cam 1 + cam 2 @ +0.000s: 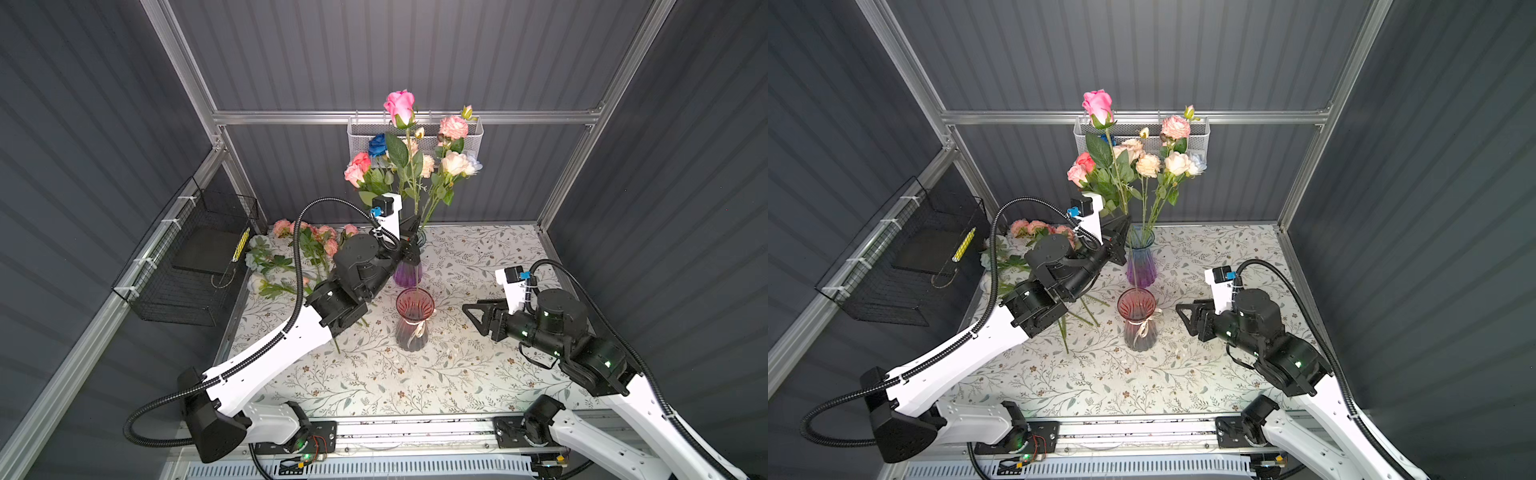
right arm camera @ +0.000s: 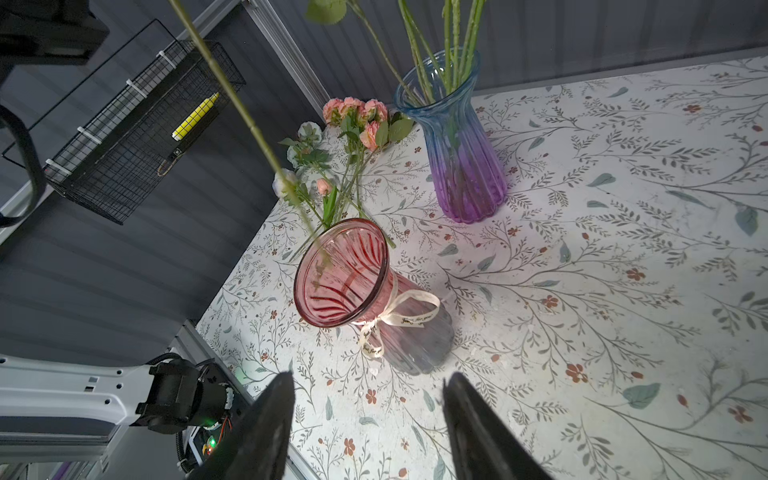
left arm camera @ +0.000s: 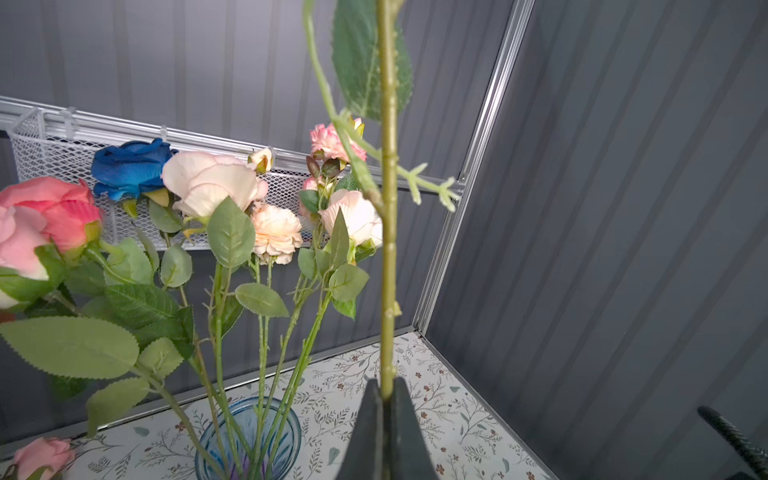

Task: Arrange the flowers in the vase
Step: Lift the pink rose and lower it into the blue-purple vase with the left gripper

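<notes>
- Nearest you, your right hand is hovering just to the right of the pink vase, not touching it. Its fingers are sitting apart with nothing between them.
- That pink vase is standing upright in the middle of the surface, wearing a cream ribbon round its neck.
- Your left hand is reaching in above and behind the pink vase, fingers pressed together on the stem of a pink rose.
- The bloom is riding high above everything else. In the right wrist view the bottom tip is showing inside the pink vase's rim, but I can't tell how deep.
- Just behind, the blue-purple vase is holding a bunch of pink, coral and cream blooms plus one blue rose.
- More loose flowers are lying flat on the surface over in the far left corner.
- On the left wall a black wire basket is hanging, and a white mesh basket is hanging on the back rail behind the blooms.
</notes>
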Tool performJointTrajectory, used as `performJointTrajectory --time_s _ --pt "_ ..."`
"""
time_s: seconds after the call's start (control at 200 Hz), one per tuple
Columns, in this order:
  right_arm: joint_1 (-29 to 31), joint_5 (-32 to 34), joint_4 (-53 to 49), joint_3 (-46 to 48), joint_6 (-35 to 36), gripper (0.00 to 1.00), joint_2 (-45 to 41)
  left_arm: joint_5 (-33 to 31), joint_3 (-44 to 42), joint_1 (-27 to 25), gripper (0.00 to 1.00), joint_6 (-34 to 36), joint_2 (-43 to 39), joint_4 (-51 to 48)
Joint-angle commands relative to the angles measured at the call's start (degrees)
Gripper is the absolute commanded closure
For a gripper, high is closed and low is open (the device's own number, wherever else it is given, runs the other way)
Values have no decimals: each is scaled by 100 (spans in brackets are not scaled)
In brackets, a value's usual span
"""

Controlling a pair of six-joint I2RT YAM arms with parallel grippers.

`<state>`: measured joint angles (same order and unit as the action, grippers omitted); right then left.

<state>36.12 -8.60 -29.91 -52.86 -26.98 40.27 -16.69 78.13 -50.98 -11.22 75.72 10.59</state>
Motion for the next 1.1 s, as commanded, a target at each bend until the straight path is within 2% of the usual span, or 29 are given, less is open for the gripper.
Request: performJointTrajectory --time_s 0.0,0.2,0.44,0.56,0.665,0.865,1.095 --pt "-19 -24 -34 -115 -35 40 -19 23 171 -34 100 234 0 207" --pt "-22 8 49 -41 -35 40 2 25 -721 -34 100 56 -42 604" --pt "-23 34 113 39 -20 39 -56 303 -1669 -73 100 -494 -61 854" --pt "-23 103 154 74 2 39 -141 394 -1988 -221 94 -677 -194 677" --pt "-24 104 196 92 0 38 -177 398 -2127 -355 81 -842 -322 396" --pt "-20 44 321 135 -67 33 -212 228 -2323 -397 46 -1208 -917 -13" --pt "-23 -27 389 306 -156 31 -331 -120 -2443 -400 21 -1570 -1637 -722"
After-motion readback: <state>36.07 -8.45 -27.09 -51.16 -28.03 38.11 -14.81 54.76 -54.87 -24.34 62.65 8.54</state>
